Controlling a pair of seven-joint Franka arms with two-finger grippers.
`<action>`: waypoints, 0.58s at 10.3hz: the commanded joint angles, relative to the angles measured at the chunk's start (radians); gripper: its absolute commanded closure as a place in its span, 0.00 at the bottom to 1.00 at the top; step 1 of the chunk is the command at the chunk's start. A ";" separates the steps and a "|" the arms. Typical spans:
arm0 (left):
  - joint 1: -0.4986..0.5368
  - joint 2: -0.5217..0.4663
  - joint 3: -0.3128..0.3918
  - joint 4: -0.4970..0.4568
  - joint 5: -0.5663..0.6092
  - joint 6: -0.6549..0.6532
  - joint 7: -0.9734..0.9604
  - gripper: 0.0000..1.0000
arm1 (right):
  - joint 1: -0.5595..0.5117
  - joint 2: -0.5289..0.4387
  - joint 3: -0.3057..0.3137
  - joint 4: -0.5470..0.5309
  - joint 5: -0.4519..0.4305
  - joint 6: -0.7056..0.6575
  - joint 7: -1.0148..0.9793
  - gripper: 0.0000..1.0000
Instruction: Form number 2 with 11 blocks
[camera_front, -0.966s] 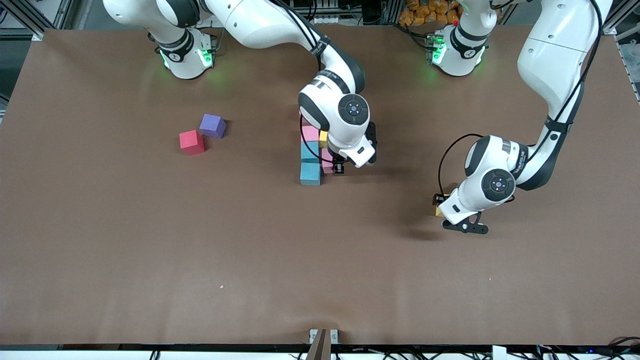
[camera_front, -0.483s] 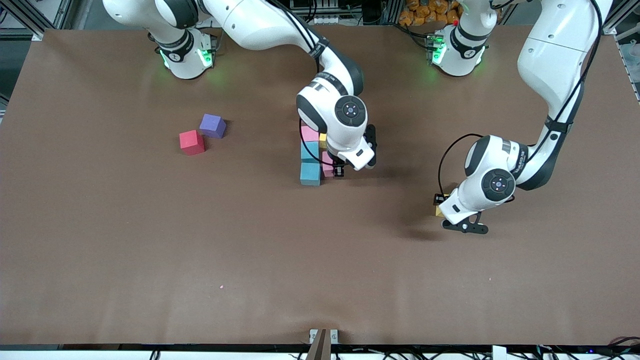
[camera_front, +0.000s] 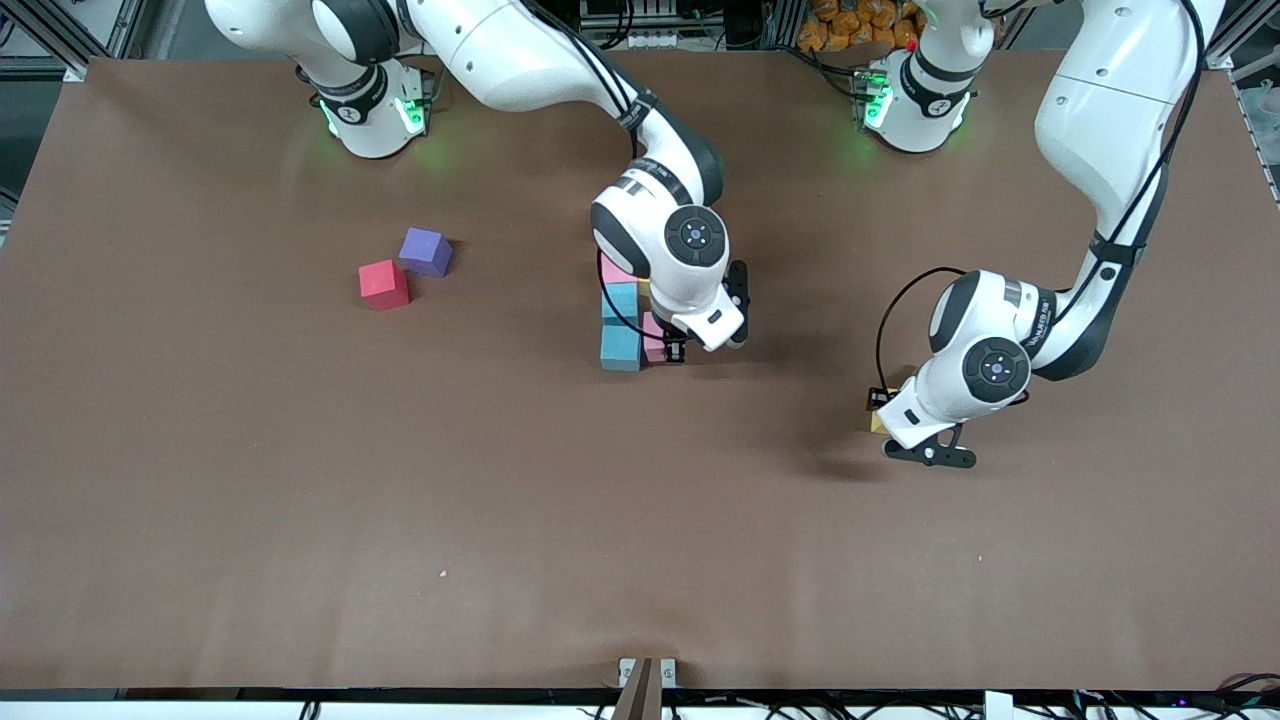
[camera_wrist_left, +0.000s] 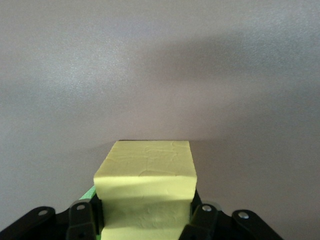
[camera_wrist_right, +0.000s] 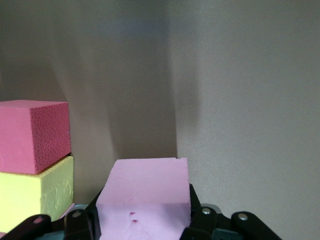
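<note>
My right gripper (camera_front: 672, 346) is shut on a pink cube (camera_front: 654, 338), held low right beside the nearer light blue cube (camera_front: 620, 346). A second light blue cube (camera_front: 619, 300) and a pink cube (camera_front: 614, 268) line up farther from the camera; the arm hides the rest of the digit, including the orange cubes. In the right wrist view the held pink cube (camera_wrist_right: 145, 197) fills my gripper (camera_wrist_right: 142, 222), with a pink cube (camera_wrist_right: 32, 134) and a yellow cube (camera_wrist_right: 32, 194) beside it. My left gripper (camera_front: 882, 410) is shut on a yellow cube (camera_wrist_left: 145, 182) just over the table.
A crimson cube (camera_front: 383, 284) and a purple cube (camera_front: 425, 251) lie loose toward the right arm's end of the table. A sliver of green (camera_wrist_left: 88, 192) shows beside the held yellow cube in the left wrist view.
My right gripper has moved a little toward the front camera and lower with the pink cube, closing in beside the nearer light blue cube. The left arm has not moved.
</note>
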 joint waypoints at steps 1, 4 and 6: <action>-0.005 -0.018 -0.005 -0.007 -0.016 -0.007 -0.022 0.50 | -0.015 0.033 0.014 0.037 0.014 0.008 0.013 0.87; -0.006 -0.017 -0.005 -0.007 -0.026 -0.007 -0.024 0.50 | -0.016 0.045 0.014 0.037 0.012 0.027 0.013 0.87; -0.008 -0.017 -0.005 0.005 -0.060 -0.007 -0.025 0.50 | -0.022 0.057 0.014 0.037 0.012 0.037 0.015 0.86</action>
